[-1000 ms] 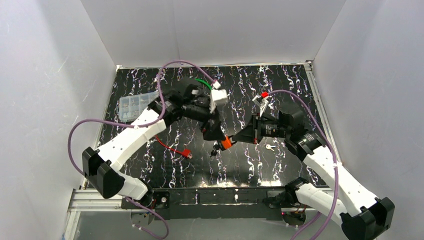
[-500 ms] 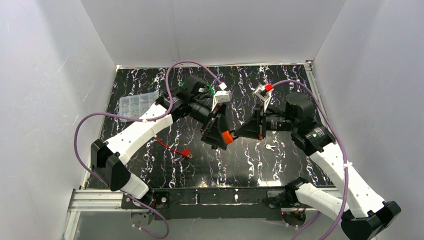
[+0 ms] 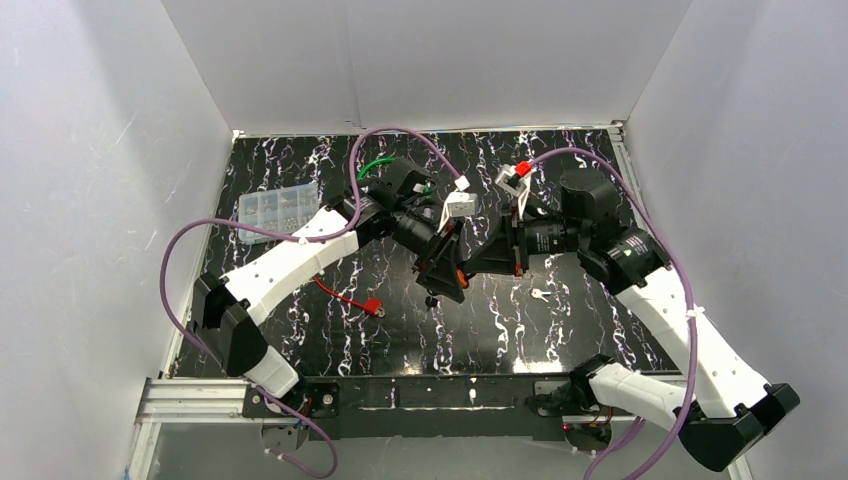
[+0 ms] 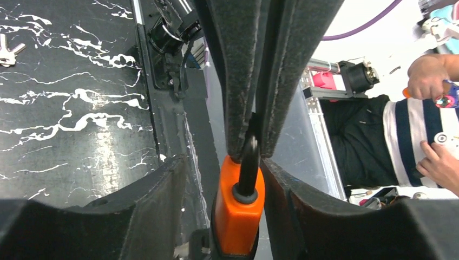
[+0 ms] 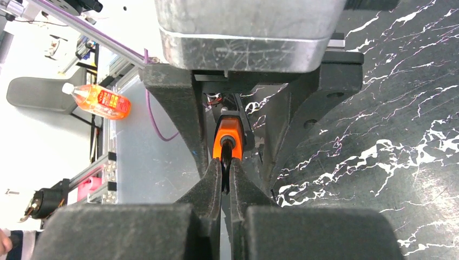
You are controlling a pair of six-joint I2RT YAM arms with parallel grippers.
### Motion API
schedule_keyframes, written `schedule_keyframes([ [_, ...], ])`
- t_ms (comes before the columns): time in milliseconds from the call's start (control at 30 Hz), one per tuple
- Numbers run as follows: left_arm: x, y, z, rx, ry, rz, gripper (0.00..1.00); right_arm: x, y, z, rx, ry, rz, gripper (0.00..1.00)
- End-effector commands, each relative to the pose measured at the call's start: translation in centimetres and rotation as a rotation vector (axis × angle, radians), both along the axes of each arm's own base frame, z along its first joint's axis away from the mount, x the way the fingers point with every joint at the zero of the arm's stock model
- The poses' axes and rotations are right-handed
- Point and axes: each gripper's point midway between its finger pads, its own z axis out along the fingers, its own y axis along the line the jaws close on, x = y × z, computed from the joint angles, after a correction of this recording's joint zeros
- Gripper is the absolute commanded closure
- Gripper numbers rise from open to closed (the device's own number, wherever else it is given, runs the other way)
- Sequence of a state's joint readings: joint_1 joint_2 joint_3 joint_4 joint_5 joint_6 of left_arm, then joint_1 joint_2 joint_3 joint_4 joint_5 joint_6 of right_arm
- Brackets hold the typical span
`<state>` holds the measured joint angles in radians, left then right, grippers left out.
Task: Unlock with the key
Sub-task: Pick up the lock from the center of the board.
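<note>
The counter (image 3: 500, 330) carries nothing of the lock's weight: the lock (image 4: 238, 211) hangs in mid-air above its middle, between your two arms.

Your right gripper (image 5: 226, 168) is pinched tight on the black shackle (image 4: 249, 162). Your left gripper (image 4: 224, 168) straddles the orange body with its jaws part-way in. You cannot tell from these views whether both pads bear on it.

Expect the lock to be rigid and dense for its size, so it will not crush. The orange casing looks smooth and probably slippery, so press on its broad flat faces and not on the edges. The shackle is a thin round bar, and the body can swing about it under a pinch alone. Get a firm hold on the body before you trust the lock to stay square.

The key (image 3: 540, 294) lies flat on the counter, apart from the lock, below your right forearm. It looks thin, light and stiff, and probably awkward to lift off a hard surface. Take it by the wide head and leave the blade free.
</note>
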<state>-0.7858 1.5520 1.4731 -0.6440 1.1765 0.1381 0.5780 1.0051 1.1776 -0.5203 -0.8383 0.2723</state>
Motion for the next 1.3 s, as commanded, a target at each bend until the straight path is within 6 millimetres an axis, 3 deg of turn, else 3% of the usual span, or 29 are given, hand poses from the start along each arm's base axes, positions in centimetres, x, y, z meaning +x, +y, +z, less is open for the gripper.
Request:
schedule_keyframes([
  [0, -0.3, 0.4, 1.0, -0.005, -0.071, -0.01, 0.54, -1.3, -0.3, 2.2, 0.022, -0.075, 0.06, 0.99],
  [133, -0.1, 0.8, 0.8, 0.015, -0.127, -0.016, 0.46, -1.6, -0.4, 1.7, -0.014, -0.06, 0.071, 0.99],
  [300, -0.3, 0.8, 1.2, 0.026, -0.125, -0.031, 0.53, -1.6, -0.3, 1.7, -0.033, -0.06, 0.073, 0.99],
  [500, -1.7, 0.5, 0.9, 0.035, -0.12, -0.067, 0.72, -1.3, 0.1, 2.1, -0.052, -0.061, 0.072, 0.99],
  [667, -2.5, 0.9, 0.3, 0.054, -0.1, -0.082, 0.8, -1.0, -0.1, 2.7, -0.085, -0.077, 0.061, 0.99],
  [800, -2.7, 0.9, 0.2, 0.063, -0.085, -0.081, 1.0, -1.1, -0.4, 3.4, -0.086, -0.101, 0.046, 0.99],
  [967, -2.9, 0.7, 1.0, 0.056, -0.058, -0.092, 1.0, -1.3, -0.7, 4.0, -0.078, -0.109, 0.043, 0.99],
  [1133, -3.1, 1.0, 1.2, 0.064, -0.068, -0.088, 0.92, -1.8, -0.8, 4.6, -0.066, -0.114, 0.055, 0.99],
  [1200, -3.1, 1.1, 1.0, 0.072, -0.076, -0.08, 0.99, -1.9, -0.7, 4.7, -0.066, -0.108, 0.063, 0.99],
  [1267, -3.2, 1.2, 1.1, 0.069, -0.081, -0.081, 1.0, -2.0, -0.6, 4.7, -0.07, -0.104, 0.065, 0.99],
])
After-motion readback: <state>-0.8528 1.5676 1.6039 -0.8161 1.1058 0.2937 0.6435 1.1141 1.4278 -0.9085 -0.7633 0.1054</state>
